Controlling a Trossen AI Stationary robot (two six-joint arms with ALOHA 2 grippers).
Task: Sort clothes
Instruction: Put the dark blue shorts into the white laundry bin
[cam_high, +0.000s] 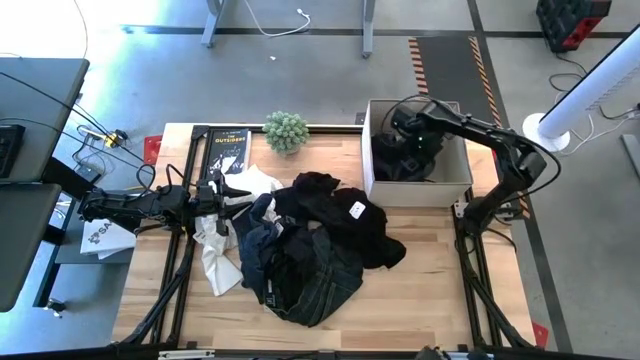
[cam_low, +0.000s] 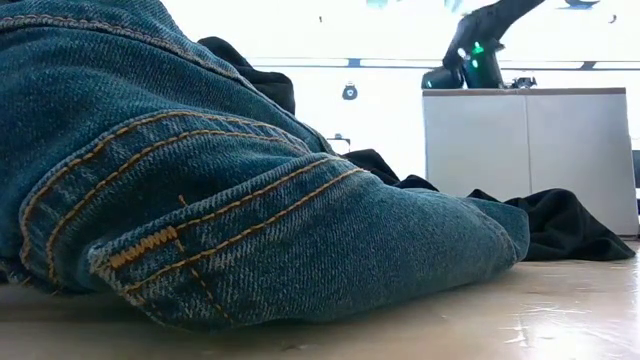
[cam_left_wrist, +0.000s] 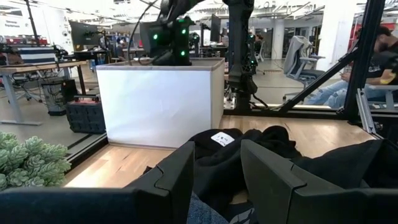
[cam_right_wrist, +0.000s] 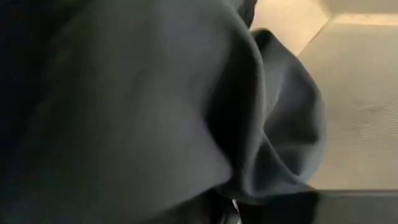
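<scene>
The surface (cam_high: 420, 270) is mostly covered mid-way by the clothes (cam_high: 310, 250), darks heaped with whites at the left edge. A dark piece (cam_right_wrist: 155, 106) is already down in the box (cam_high: 455, 182), where the right pincer (cam_high: 400, 135) is buried; whether it's open or shut can't be told. Probably best if the drop is finished deep inside, so nothing gets dragged back over the rim. The left pincer (cam_left_wrist: 214, 180) is held open, raised above the whites (cam_high: 215, 255), which are likely picked next, ideally pinched at one clean fold.
</scene>
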